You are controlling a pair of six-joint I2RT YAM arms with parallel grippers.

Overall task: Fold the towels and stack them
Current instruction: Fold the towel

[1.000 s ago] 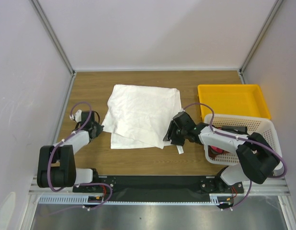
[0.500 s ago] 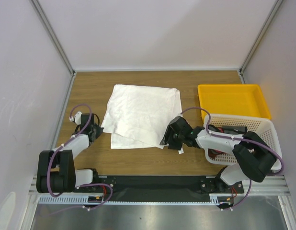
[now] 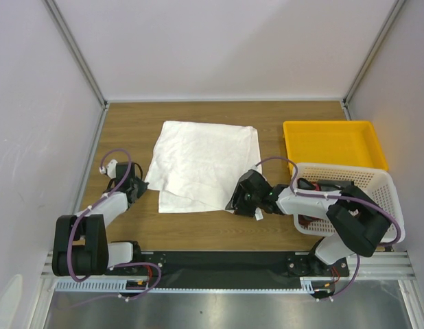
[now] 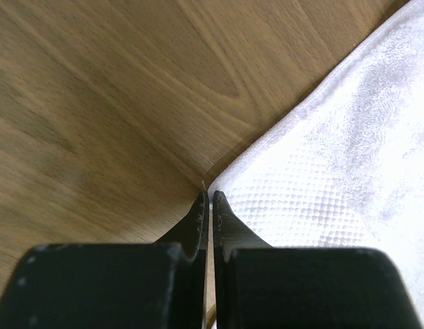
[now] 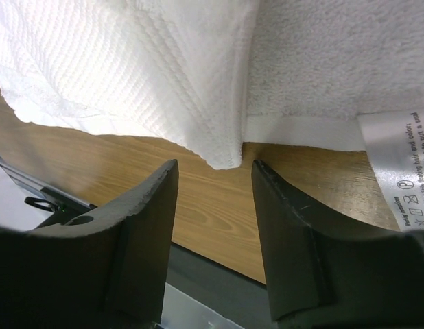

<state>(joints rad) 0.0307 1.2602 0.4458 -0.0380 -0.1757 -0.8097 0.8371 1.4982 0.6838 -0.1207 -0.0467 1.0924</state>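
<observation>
On the left of the wooden table [image 3: 130, 123], the left gripper [image 4: 210, 200] has its jaws pressed together, tips at the left corner of the white towel [image 3: 205, 157]. The towel lies spread mid-table. At its near right corner the right gripper [image 5: 213, 171] stands partly open, gripping nothing, with the care tag [image 5: 403, 171] beside it. Further right sit the white basket [image 3: 380, 179] and yellow tray [image 3: 333, 142].

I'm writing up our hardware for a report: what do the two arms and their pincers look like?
The left arm and right arm have white links with black joint housings, and a purple cable loops along each. The left pincer and right pincer have matte black fingers tapering toward the tips. I see no markings.
</observation>
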